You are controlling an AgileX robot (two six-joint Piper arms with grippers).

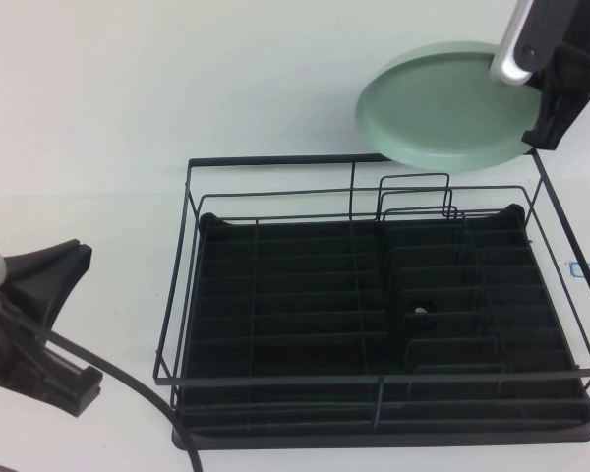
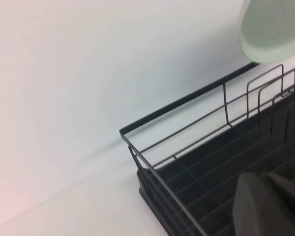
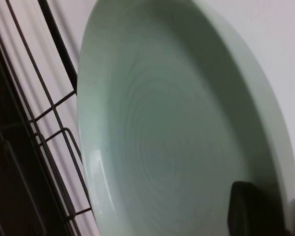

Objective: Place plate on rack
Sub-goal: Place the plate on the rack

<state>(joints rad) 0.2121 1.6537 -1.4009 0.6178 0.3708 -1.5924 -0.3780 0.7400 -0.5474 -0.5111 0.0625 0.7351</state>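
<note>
Right gripper (image 1: 533, 98) grips plate (image 1: 442, 106) above rack (image 1: 374, 315).

Tilted mint plate (image 1: 442, 106) above rack (image 1: 275, 315)

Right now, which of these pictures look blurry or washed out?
High view: white table washed out; left tool parked, shut. Left wrist view: soft, rack wires slightly smeared. Right wrist view: plate fills the frame, hazy; right tool gripping its rim is a dark blur.

A plain mint-green plate (image 1: 442, 108), a black wire rack (image 1: 374, 315), a white table (image 1: 128, 98).
</note>
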